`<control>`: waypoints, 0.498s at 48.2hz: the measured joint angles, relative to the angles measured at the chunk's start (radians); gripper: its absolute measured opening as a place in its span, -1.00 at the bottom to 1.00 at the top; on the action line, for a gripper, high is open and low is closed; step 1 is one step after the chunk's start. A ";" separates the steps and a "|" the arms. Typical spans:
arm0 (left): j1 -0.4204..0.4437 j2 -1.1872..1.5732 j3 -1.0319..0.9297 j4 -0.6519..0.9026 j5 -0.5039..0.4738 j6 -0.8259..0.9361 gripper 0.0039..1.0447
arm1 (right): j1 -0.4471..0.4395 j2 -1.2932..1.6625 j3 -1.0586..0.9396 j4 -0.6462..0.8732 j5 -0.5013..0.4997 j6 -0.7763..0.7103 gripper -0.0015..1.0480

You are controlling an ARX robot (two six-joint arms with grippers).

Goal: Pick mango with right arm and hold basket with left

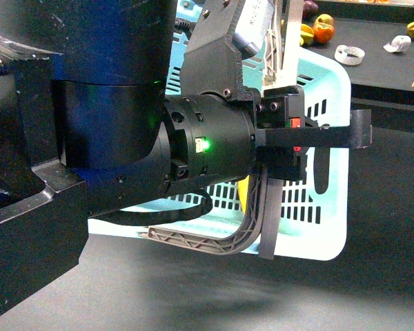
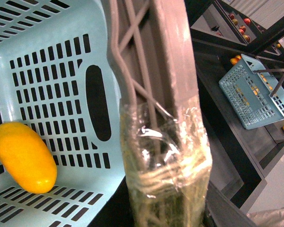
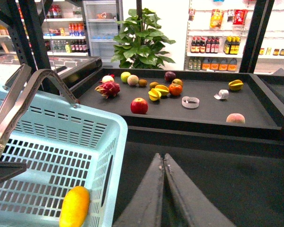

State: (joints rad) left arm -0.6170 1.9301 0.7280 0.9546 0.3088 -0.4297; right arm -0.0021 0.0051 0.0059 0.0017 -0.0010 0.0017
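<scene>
The yellow mango lies on the floor of the pale turquoise basket, near its wall. It also shows in the left wrist view, and as a sliver behind the arm in the front view. My left gripper is shut on the basket's tape-wrapped grey handle, which stands raised. The handle's lower end is at the basket's near rim. My right gripper is shut and empty, held high and back from the basket.
A black display shelf beyond the basket carries a red apple, a starfruit, a dragon fruit, a peach and a tape roll. A second turquoise basket stands further off.
</scene>
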 joint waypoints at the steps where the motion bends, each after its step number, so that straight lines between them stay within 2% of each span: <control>1: 0.000 0.000 0.000 0.000 0.000 0.000 -0.72 | 0.000 0.000 0.000 0.000 0.000 0.000 -0.79; 6: 0.000 0.000 0.000 0.000 0.000 0.002 -0.72 | 0.000 0.000 0.000 0.000 0.000 0.000 -0.52; 11: 0.000 0.000 0.000 0.000 0.000 0.001 -0.72 | 0.000 0.000 0.000 0.000 0.000 0.000 -0.15; 24: 0.000 0.000 0.000 0.000 -0.001 0.001 -0.72 | 0.000 0.000 0.000 0.000 0.000 0.000 0.63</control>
State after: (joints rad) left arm -0.6170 1.9301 0.7280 0.9546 0.3077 -0.4286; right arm -0.0021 0.0051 0.0059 0.0017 -0.0010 0.0017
